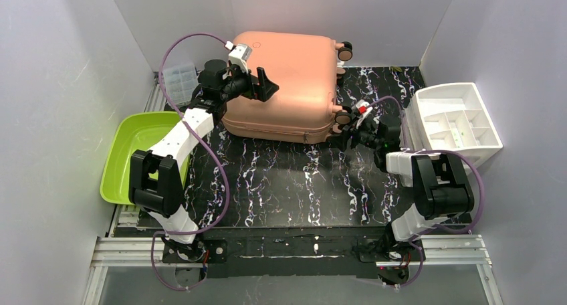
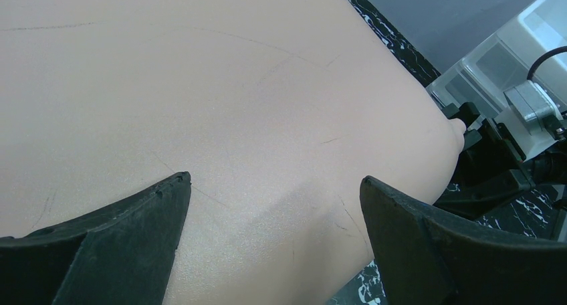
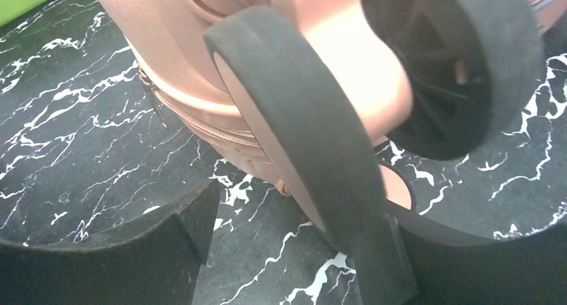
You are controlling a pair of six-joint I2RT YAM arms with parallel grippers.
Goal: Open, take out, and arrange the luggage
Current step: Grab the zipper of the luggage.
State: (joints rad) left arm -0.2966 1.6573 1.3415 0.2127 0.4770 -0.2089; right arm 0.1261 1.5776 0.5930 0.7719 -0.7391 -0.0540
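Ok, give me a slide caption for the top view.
Closed luggage on the table, open left gripper over it, right gripper at a wheel.

Luggage (image 1: 287,84) at rear of table (image 1: 281,184), tray (image 1: 127,144) left, organizer (image 1: 468,154) right

The luggage (image 1: 287,84) at the top middle is hard pink plastic, smooth and a bit shiny, with thin scratches. Its wheel (image 3: 301,131) is matt black, like rubber. The desk (image 1: 287,184) looks like black marble with white veins. The tray (image 1: 134,151) at the left is shiny green plastic.
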